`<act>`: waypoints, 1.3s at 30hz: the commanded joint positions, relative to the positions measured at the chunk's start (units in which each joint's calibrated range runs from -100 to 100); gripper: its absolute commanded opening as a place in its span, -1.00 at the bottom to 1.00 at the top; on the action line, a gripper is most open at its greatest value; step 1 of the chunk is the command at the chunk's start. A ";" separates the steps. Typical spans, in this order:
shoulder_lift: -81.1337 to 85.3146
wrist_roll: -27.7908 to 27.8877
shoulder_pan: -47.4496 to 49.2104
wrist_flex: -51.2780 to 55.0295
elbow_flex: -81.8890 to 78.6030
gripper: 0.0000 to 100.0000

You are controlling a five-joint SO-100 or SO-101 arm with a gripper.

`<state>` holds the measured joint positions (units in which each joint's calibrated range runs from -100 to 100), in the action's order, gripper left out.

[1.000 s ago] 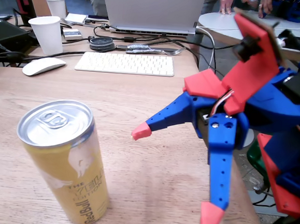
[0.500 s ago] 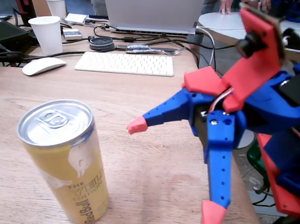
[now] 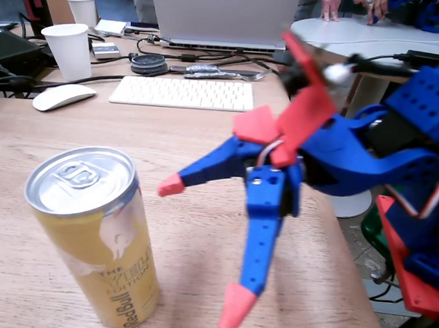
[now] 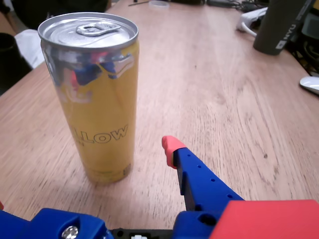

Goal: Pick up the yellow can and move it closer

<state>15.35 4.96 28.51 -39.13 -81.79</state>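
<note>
The yellow can [image 3: 96,238] stands upright on the wooden table at the lower left of the fixed view, its silver top and pull-tab showing. My blue gripper [image 3: 202,246] with red fingertips hovers to its right, open wide and not touching it. One finger points left toward the can's top, the other points down at the table. In the wrist view the can [image 4: 99,109] stands just ahead and left of one red fingertip [image 4: 169,148]. Nothing is held between the fingers.
Behind the can stand two white paper cups [image 3: 69,49], a white mouse [image 3: 61,96], a keyboard [image 3: 183,93] and a laptop [image 3: 224,12] with cables. The table edge [image 3: 348,265] runs close on the right. A dark bottle [image 4: 281,25] stands far right in the wrist view.
</note>
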 commanded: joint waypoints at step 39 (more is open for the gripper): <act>-47.77 0.34 2.12 -36.07 38.79 -0.24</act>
<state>-32.73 5.05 31.05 -74.82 -45.36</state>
